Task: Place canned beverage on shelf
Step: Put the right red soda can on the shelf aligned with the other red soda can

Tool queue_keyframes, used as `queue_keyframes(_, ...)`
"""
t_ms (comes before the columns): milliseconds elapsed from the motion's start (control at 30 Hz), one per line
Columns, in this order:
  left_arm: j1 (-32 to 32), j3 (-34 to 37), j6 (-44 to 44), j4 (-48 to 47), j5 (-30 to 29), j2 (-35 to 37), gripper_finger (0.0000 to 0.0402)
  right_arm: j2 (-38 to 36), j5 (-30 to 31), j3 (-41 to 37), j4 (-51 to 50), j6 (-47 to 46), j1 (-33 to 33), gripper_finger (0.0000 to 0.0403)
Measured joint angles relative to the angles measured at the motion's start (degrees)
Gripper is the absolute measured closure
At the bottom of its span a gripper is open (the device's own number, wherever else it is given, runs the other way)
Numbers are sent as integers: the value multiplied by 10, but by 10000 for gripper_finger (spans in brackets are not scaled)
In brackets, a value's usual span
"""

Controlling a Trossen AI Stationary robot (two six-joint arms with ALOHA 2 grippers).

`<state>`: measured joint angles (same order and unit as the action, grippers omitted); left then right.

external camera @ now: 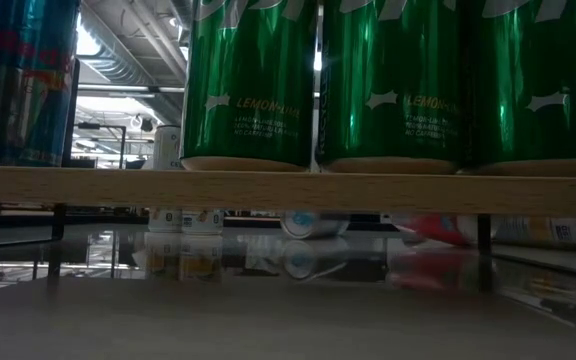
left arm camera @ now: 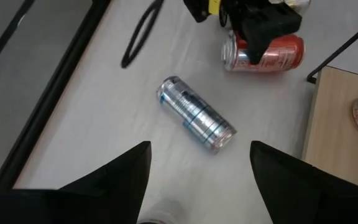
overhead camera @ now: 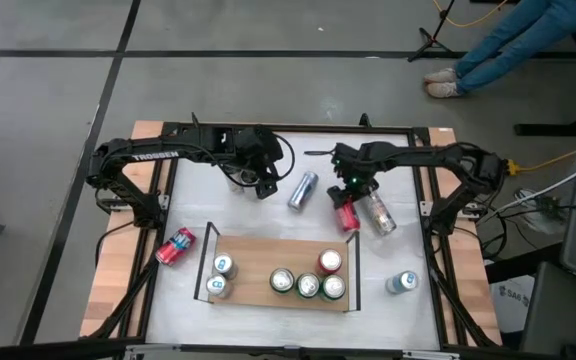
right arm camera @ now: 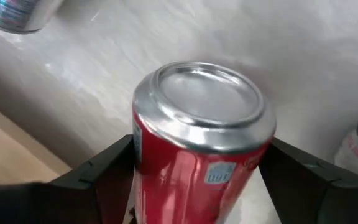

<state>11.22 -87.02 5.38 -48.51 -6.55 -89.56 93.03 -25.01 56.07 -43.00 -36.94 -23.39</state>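
Observation:
A red can (overhead camera: 347,214) lies on its side on the white table, just beyond the far edge of the wooden shelf (overhead camera: 258,262). My right gripper (overhead camera: 346,198) is shut on it; it also shows in the left wrist view (left arm camera: 272,53). Several upright cans stand on the shelf: green ones (overhead camera: 308,286), a red one (overhead camera: 329,262) and two white-blue ones (overhead camera: 221,275). My left gripper (left arm camera: 197,171) is open and empty above the table, with a silver can (left arm camera: 196,114) lying ahead of it. My right gripper pinches the red can's round side (right arm camera: 166,168) between its two fingers (right arm camera: 107,171), one on each side. The fingers come slanting down from above. The can's silver end (right arm camera: 199,106) points toward the wrist. The can lies about level at the table; whether it is lifted I cannot tell.
A second silver can (overhead camera: 378,214) lies right beside the red can. A red can (overhead camera: 176,245) lies left of the shelf, and a pale can (overhead camera: 401,283) right of it. A white can (overhead camera: 240,178) stands by my left gripper. A person's legs (overhead camera: 508,45) show beyond the table.

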Motion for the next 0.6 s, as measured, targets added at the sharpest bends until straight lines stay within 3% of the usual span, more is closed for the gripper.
queue_keyframes(200,0,0,0,1,0,0,137,0,-10,0,7,0,-31,111)
queue_keyframes(600,0,0,0,0,0,0,137,-1,100,1,50,0,-14,111)
